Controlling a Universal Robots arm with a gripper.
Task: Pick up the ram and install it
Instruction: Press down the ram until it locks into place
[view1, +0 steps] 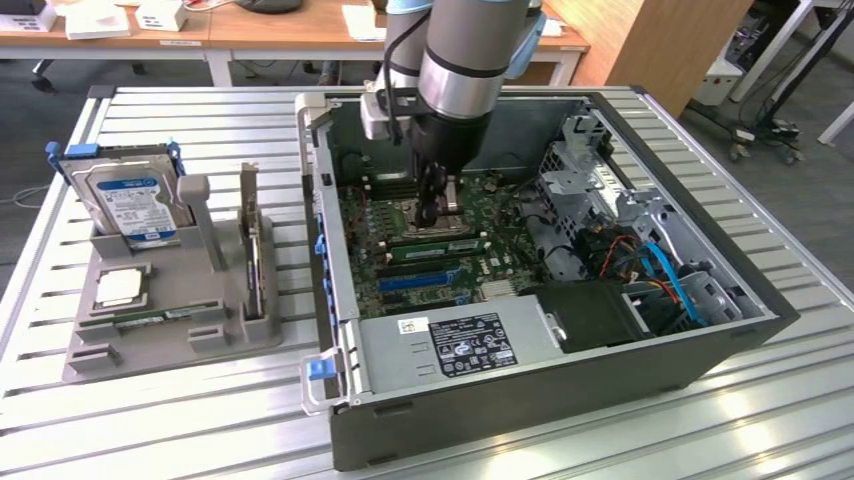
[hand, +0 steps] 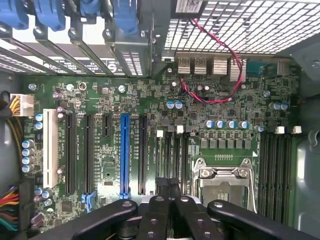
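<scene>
Your arm is reaching down into the open PC case (view1: 340, 330), which is lying on its side on the slatted bench (view1: 187, 420). The gripper (view1: 430, 216) is sitting low over the motherboard (view1: 400, 255), right beside the CPU socket (view1: 461, 240). The fingers (hand: 167, 195) are pressed together, tips meeting over the memory slots (hand: 172, 155) next to the socket in the wrist view. No stick is pinched between them; nothing green is showing at the tips in either view. One ram (view1: 160, 317) stick is lying flat in the grey holder tray (view1: 174, 340) on the bench, towards the exterior view's left, well apart from the case and from your gripper. In that same tray, the silver hard drive (view1: 134, 205) with the blue-white label is standing on edge in its blue bracket, a tall dark expansion card (view1: 250, 240) is standing on edge just beside it, and a small square chip (view1: 118, 287) is resting in a pocket in front of the drive. Inside the case, the blue expansion slot (hand: 124, 155) is running parallel to the black ones, the power supply (view1: 454, 345) is sitting at the near edge, and blue cables (view1: 674, 285) are curving through the drive bay on the exterior view's right. A red wire (hand: 220, 75) is looping near the rear ports.
</scene>
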